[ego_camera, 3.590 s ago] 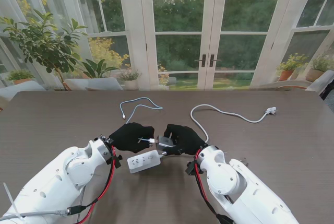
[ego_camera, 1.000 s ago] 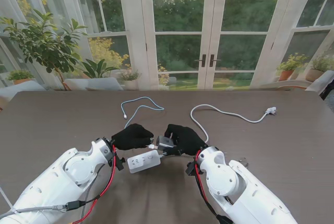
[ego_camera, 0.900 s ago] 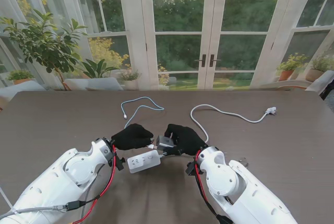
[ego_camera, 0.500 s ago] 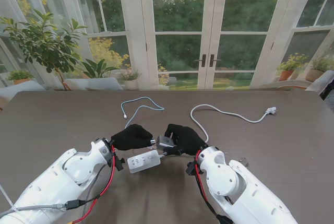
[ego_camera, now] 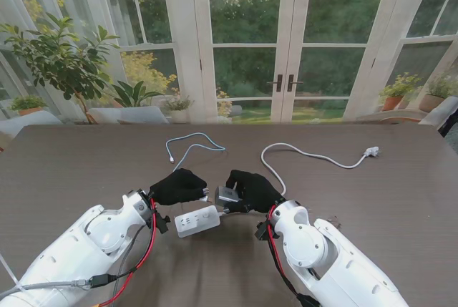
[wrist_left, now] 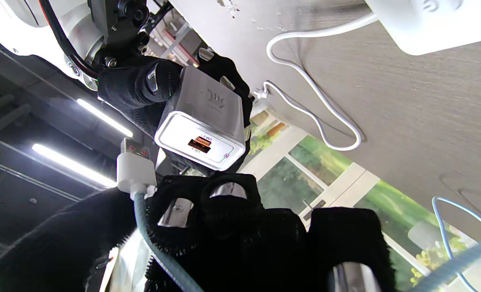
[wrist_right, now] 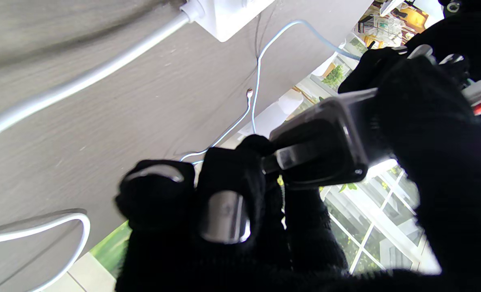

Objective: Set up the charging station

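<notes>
My right hand [ego_camera: 252, 189] is shut on a silver-white charger block [ego_camera: 227, 195], held just above the table. In the left wrist view the charger [wrist_left: 202, 121] turns its port face, with an orange USB socket, toward my left hand [wrist_left: 232, 231]. My left hand [ego_camera: 179, 186] is shut on the white USB plug [wrist_left: 133, 166] of the pale blue cable [ego_camera: 189, 146]. The plug sits beside the charger's face, off to one side of the socket and not in it. The white power strip [ego_camera: 197, 220] lies on the table nearer to me than both hands.
The strip's white cord [ego_camera: 308, 155] runs to the far right and ends in a wall plug [ego_camera: 371, 152]. The blue cable's loose end [ego_camera: 169, 158] lies on the dark wood table [ego_camera: 86, 171] farther from me. Glass doors and plants stand behind the table.
Since 3.6 s ago my left hand has raised the USB plug a little. Over the last second my right hand has kept still while my left hand has moved a little.
</notes>
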Robot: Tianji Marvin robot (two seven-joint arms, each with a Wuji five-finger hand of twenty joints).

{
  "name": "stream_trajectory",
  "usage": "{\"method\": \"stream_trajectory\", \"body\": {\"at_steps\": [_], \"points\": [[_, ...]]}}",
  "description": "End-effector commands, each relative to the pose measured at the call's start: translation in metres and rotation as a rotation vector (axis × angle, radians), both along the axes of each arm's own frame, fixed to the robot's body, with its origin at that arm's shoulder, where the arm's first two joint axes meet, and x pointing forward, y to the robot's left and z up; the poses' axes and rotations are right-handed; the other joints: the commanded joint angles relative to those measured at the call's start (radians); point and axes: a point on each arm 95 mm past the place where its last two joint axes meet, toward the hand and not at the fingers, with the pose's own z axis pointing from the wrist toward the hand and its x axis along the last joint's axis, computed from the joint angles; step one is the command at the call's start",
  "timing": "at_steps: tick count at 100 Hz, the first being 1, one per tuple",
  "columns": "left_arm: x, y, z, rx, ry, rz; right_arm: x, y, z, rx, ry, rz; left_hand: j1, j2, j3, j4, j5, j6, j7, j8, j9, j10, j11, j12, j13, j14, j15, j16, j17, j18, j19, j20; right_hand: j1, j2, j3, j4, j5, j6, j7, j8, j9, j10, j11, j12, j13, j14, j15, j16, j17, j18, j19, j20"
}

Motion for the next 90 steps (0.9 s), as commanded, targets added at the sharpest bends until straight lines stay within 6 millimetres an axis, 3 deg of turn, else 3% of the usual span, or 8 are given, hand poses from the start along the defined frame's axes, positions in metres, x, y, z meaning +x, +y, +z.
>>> {"method": "stream_trajectory", "body": {"at_steps": [1, 8, 20, 34, 50, 63, 71, 90], "points": [[-0.0015, -0.0015, -0.0026, 0.006, 0.002, -0.01, -0.0016, 0.0032, -0.0012, 0.002, 0.011, 0.012, 0.015, 0.012, -0.215, -0.153, 0.146, 0.144, 0.153, 0.017, 0.069, 0.114, 0.222, 0.008, -0.081, -0.53, 0.171, 0.077, 0.035, -0.09, 0.282, -0.001, 0.147, 0.129, 0.174, 0.126, 0.042, -0.093, 0.274, 0.075, 0.028, -0.081, 0.1, 0.007, 0.03, -0.002, 0.021, -0.578, 0.007, 0.0, 0.047, 0.01], [-0.002, -0.0006, -0.0034, 0.011, -0.003, -0.007, -0.0014, 0.0033, -0.0012, 0.002, 0.011, 0.012, 0.091, -0.038, -0.48, -0.309, 0.142, 0.111, 0.123, -0.001, 0.069, 0.089, 0.198, 0.011, -0.081, -0.53, 0.171, 0.077, 0.038, -0.138, 0.282, -0.015, 0.148, 0.129, 0.175, 0.126, 0.042, -0.093, 0.274, 0.075, 0.027, -0.08, 0.1, 0.007, 0.03, 0.0, 0.022, -0.578, 0.007, 0.0, 0.047, 0.01], [-0.0033, 0.001, -0.0034, 0.02, -0.009, -0.013, -0.0012, 0.0033, -0.0013, 0.001, 0.013, 0.013, 0.1, -0.168, -0.475, -0.361, 0.139, 0.074, 0.05, -0.049, 0.069, 0.066, 0.152, 0.024, -0.081, -0.53, 0.171, 0.077, 0.041, -0.188, 0.281, -0.039, 0.148, 0.129, 0.174, 0.126, 0.041, -0.093, 0.274, 0.075, 0.027, -0.081, 0.1, 0.007, 0.03, 0.001, 0.022, -0.578, 0.007, 0.0, 0.047, 0.01], [-0.0044, 0.0016, -0.0034, 0.007, -0.009, -0.016, -0.0014, 0.0034, -0.0019, 0.001, 0.016, 0.013, 0.044, -0.234, -0.04, -0.228, 0.109, 0.099, -0.067, -0.1, 0.071, 0.083, 0.112, 0.033, -0.081, -0.53, 0.171, 0.077, 0.042, -0.209, 0.282, -0.046, 0.147, 0.131, 0.174, 0.126, 0.04, -0.093, 0.274, 0.076, 0.025, -0.081, 0.101, 0.008, 0.03, 0.001, 0.022, -0.579, 0.006, 0.0, 0.047, 0.01], [-0.0047, 0.0033, -0.0024, 0.007, -0.026, -0.015, -0.0017, 0.0036, -0.0025, 0.001, 0.019, 0.014, 0.009, -0.197, 0.024, -0.066, 0.041, 0.155, -0.277, -0.184, 0.071, 0.081, 0.05, 0.056, -0.081, -0.53, 0.171, 0.077, 0.044, -0.247, 0.282, -0.066, 0.147, 0.13, 0.173, 0.126, 0.039, -0.091, 0.274, 0.077, 0.025, -0.081, 0.102, 0.007, 0.03, -0.001, 0.022, -0.579, 0.006, 0.0, 0.047, 0.01], [-0.0056, 0.0045, -0.0015, 0.02, -0.039, -0.024, -0.0014, 0.0034, -0.0027, 0.0, 0.02, 0.014, 0.097, -0.16, -0.487, -0.338, -0.011, 0.159, -0.32, -0.184, 0.07, 0.074, -0.018, 0.101, -0.081, -0.53, 0.171, 0.077, 0.045, -0.276, 0.281, -0.087, 0.147, 0.131, 0.173, 0.126, 0.038, -0.091, 0.273, 0.077, 0.024, -0.08, 0.103, 0.008, 0.03, 0.001, 0.022, -0.579, 0.006, 0.0, 0.047, 0.01], [-0.0062, 0.0052, -0.0008, 0.034, -0.045, -0.034, -0.001, 0.0032, -0.0027, -0.001, 0.022, 0.013, 0.073, -0.255, -0.454, -0.398, -0.064, 0.161, -0.323, -0.172, 0.07, 0.083, -0.071, 0.142, -0.081, -0.53, 0.171, 0.077, 0.045, -0.286, 0.282, -0.104, 0.147, 0.131, 0.173, 0.126, 0.038, -0.091, 0.274, 0.078, 0.024, -0.08, 0.103, 0.007, 0.03, 0.001, 0.023, -0.579, 0.006, 0.0, 0.047, 0.01], [-0.0067, 0.0055, 0.0015, 0.081, -0.066, -0.073, -0.0007, 0.0029, -0.0034, 0.0, 0.025, 0.013, 0.129, -0.459, -0.179, -0.394, -0.205, 0.168, -0.336, -0.144, 0.06, 0.061, -0.205, 0.247, -0.081, -0.53, 0.171, 0.077, 0.04, -0.294, 0.281, -0.158, 0.146, 0.131, 0.172, 0.126, 0.037, -0.09, 0.273, 0.079, 0.023, -0.079, 0.104, 0.007, 0.029, 0.005, 0.024, -0.579, 0.006, 0.0, 0.047, 0.01]]}}
